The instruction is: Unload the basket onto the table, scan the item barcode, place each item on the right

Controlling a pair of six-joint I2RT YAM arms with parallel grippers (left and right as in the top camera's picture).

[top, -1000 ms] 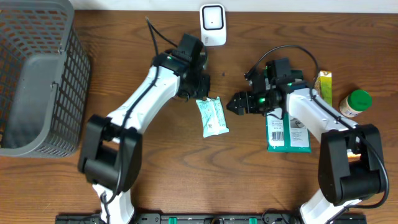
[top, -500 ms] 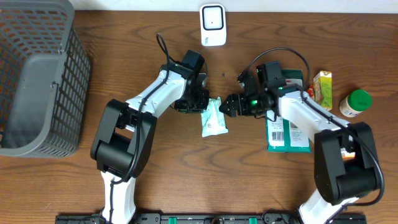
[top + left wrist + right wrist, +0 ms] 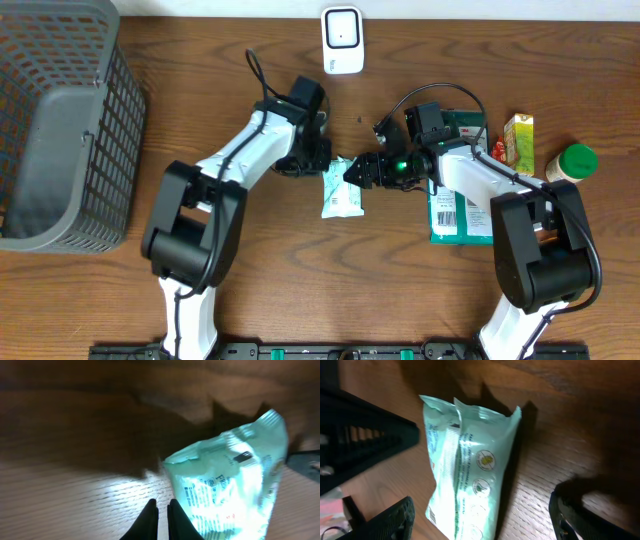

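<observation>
The pale green packet (image 3: 343, 189) lies flat on the worktop (image 3: 260, 280) near its middle, with its far end tipped slightly to the left. The left end effector (image 3: 322, 165) is closed with nothing between its fingers. Its tips sit just beside the packet's far left edge, though whether they touch it cannot be told. The right end effector (image 3: 352, 172) is spread wide at the packet's far right corner, and its wrist view shows one finger on each side of the packet.

The step in hand looks like the pick-up by the right arm. To do it well, lower the open fingers until they straddle the packet's far end, then close across the crimped seam, not the puffy middle, since a soft film bag will probably slip or buckle there. The closed left tips could serve as a stop, so the packet does not slide left as the right fingers close.

Dense print shows on the upper face, with a small barcode toward the near end, so keep the grip on the very edge. Lift the packet clear before turning it toward the white scanner (image 3: 341, 40) at the far edge.
</observation>
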